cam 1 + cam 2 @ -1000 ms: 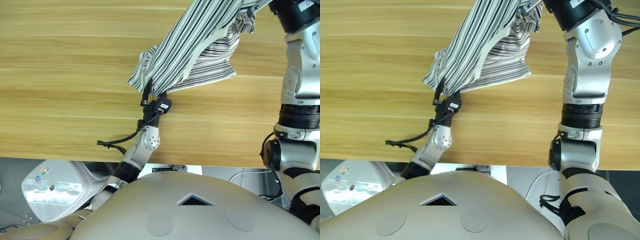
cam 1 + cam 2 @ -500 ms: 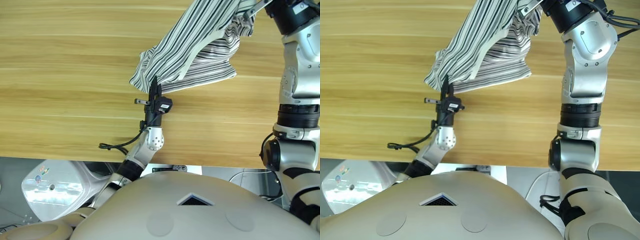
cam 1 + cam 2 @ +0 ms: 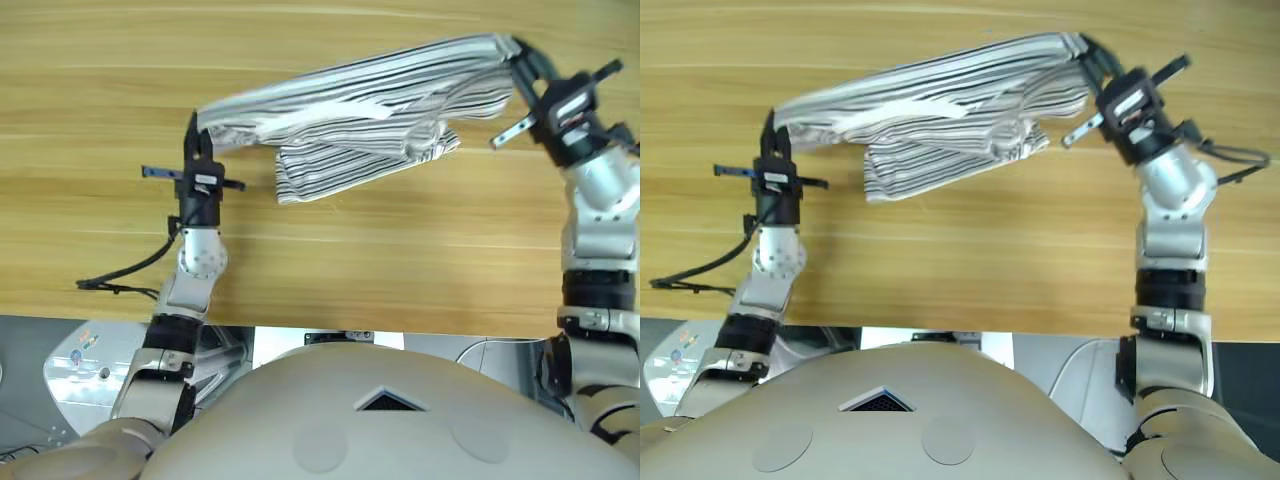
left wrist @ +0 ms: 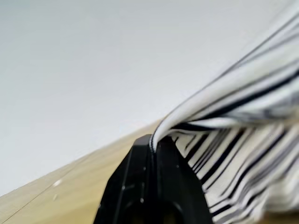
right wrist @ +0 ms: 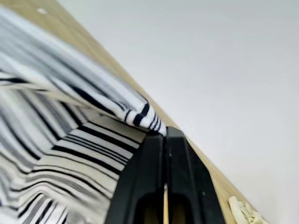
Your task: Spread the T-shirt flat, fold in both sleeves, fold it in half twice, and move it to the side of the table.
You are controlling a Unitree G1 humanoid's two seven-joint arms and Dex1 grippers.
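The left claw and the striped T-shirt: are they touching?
Touching. The left wrist view shows the left claw shut on a corner of the T-shirt, with the cloth pinched inside it.

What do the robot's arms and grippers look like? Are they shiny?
Yes, both arms are shiny silver-grey with round joints. The left arm trails a loose black cable. The right arm wears a black ribbed ring. The left gripper and right gripper are black and slim, each with a small white label.

No text or label can be read.
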